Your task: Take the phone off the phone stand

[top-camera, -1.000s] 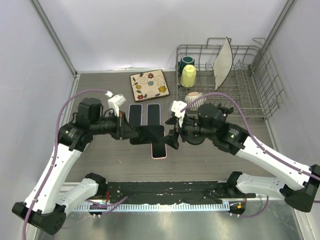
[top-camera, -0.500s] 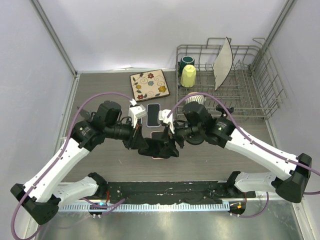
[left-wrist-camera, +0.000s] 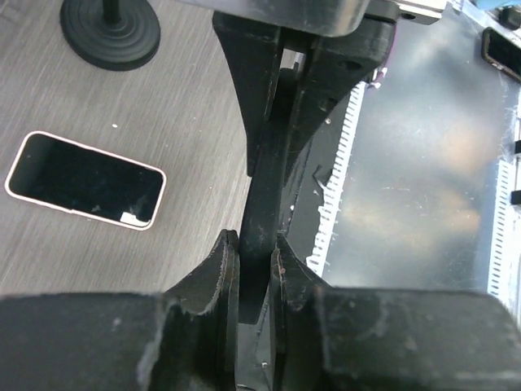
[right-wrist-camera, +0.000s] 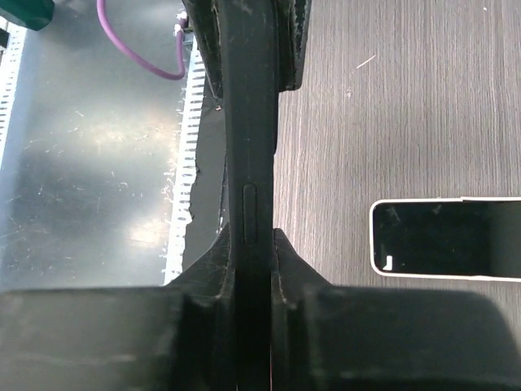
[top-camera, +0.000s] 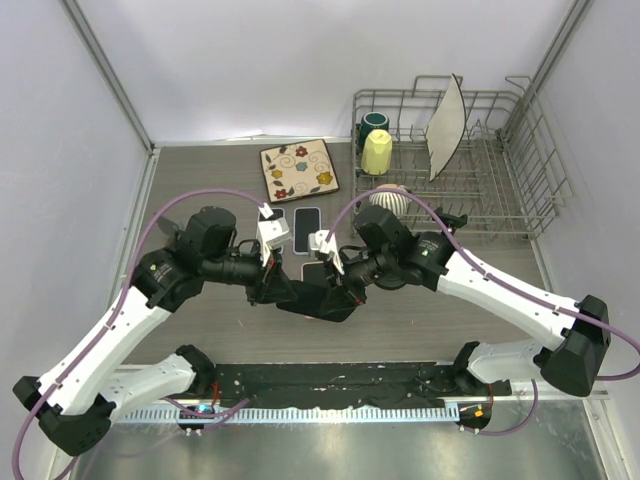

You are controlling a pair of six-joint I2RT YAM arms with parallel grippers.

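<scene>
Phone [right-wrist-camera: 248, 122] hangs edge-on above the counter [top-camera: 200, 175], pinched at opposite ends: your left claw [left-wrist-camera: 254, 246] and right claw [right-wrist-camera: 253, 239] are both clenched on it. A pink-cased phone [left-wrist-camera: 85, 181] lies flat below, near the round stand base [left-wrist-camera: 110, 32].

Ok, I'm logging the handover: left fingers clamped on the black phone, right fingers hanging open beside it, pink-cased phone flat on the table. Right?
Not quite. The right fingers are not open: the right wrist view shows them shut on the black phone too. The left fingers do clamp it, and the pink-cased phone lies flat on the table.
</scene>
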